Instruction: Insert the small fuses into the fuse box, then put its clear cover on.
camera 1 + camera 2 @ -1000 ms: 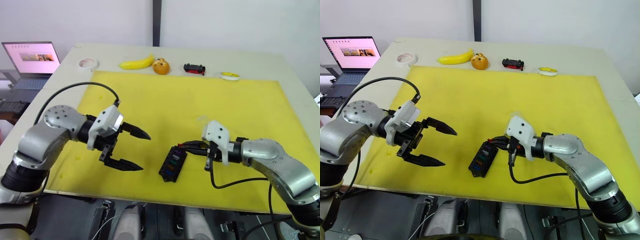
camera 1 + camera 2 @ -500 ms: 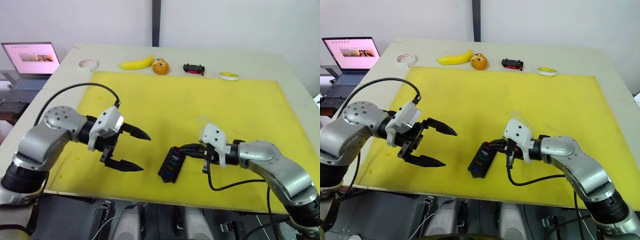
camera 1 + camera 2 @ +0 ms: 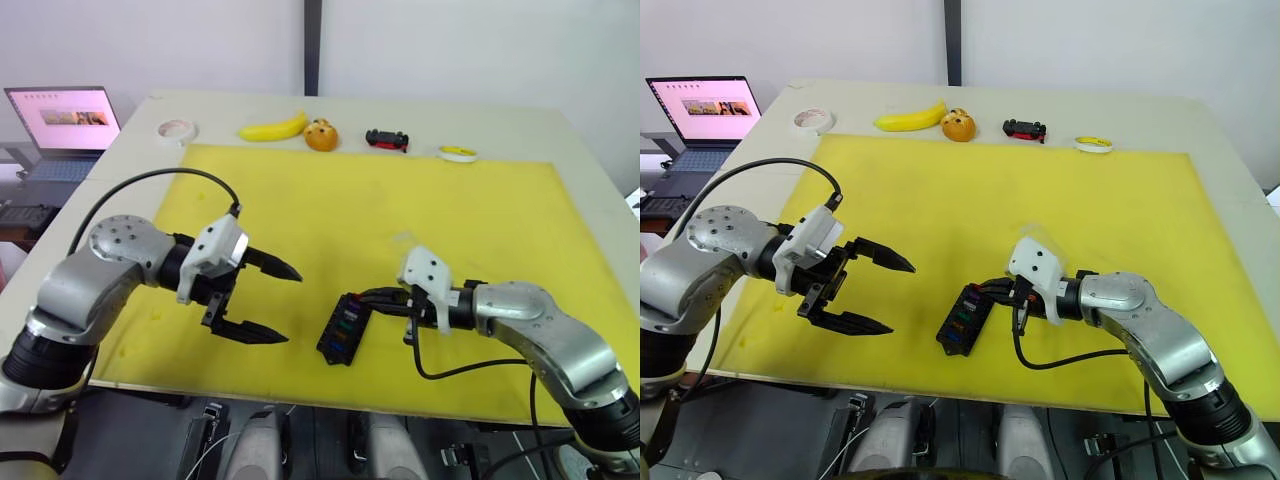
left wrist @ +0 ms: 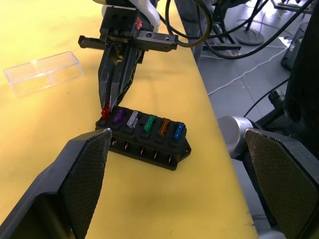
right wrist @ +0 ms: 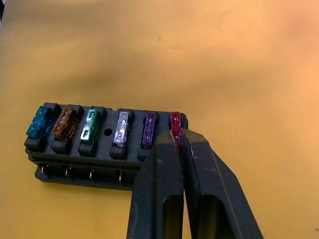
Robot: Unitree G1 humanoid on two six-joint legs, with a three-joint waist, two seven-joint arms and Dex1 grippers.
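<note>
While the right gripper (image 5: 178,144) pinched the red fuse (image 5: 175,122) into the end slot of the fuse box (image 4: 144,139), the other five fuses sat seated. The left gripper (image 3: 262,300) hung wide open nearby, probably waiting; the clear cover (image 4: 44,72) lay beside the box.

Black fuse box (image 4: 144,139) holds six fuses (image 5: 89,125); clear cover (image 4: 43,72) apparently lies nearby.

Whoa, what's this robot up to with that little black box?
It is filling a fuse box with small fuses. The right pincer is shut on the red fuse at the end slot; five others already sit in the row. The left pincer hangs open nearby. The clear cover lies on the yellow mat.
</note>
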